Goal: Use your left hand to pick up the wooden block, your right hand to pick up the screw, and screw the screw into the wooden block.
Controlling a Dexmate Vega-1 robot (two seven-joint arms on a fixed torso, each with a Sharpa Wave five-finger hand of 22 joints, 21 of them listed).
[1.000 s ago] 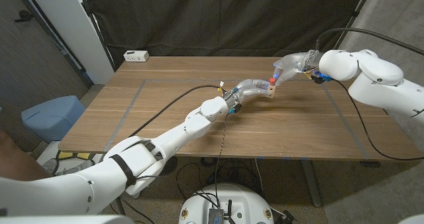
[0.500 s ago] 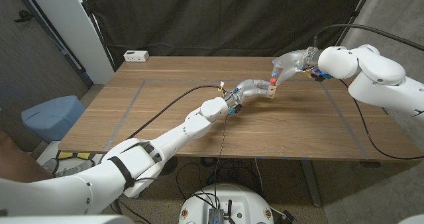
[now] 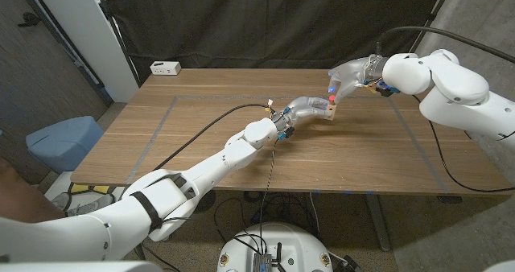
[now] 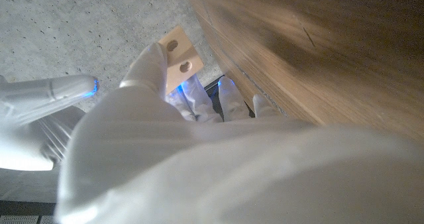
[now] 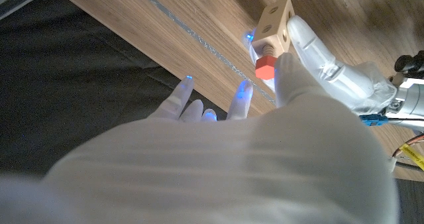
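My left hand [image 3: 302,109] holds the small wooden block [image 3: 329,111] a little above the table, right of its middle. The block [image 4: 180,56] shows two holes in its face, gripped by my left hand [image 4: 149,71]. A red-headed screw [image 3: 331,100] sticks out of the block's top. My right hand [image 3: 350,78] reaches down to it from the back right. In the right wrist view the red screw [image 5: 264,67] sits in the block [image 5: 275,21], touched only by the thumb of my right hand [image 5: 262,98], with the other fingers spread.
A white power strip [image 3: 165,67] lies at the table's back left corner. A black cable [image 3: 205,128] runs over the wooden table [image 3: 201,95] along my left arm. A blue bin [image 3: 63,140] stands on the floor to the left.
My right hand and forearm have shifted slightly back and to the left while staying at the screw. The left hand and the block have held still.
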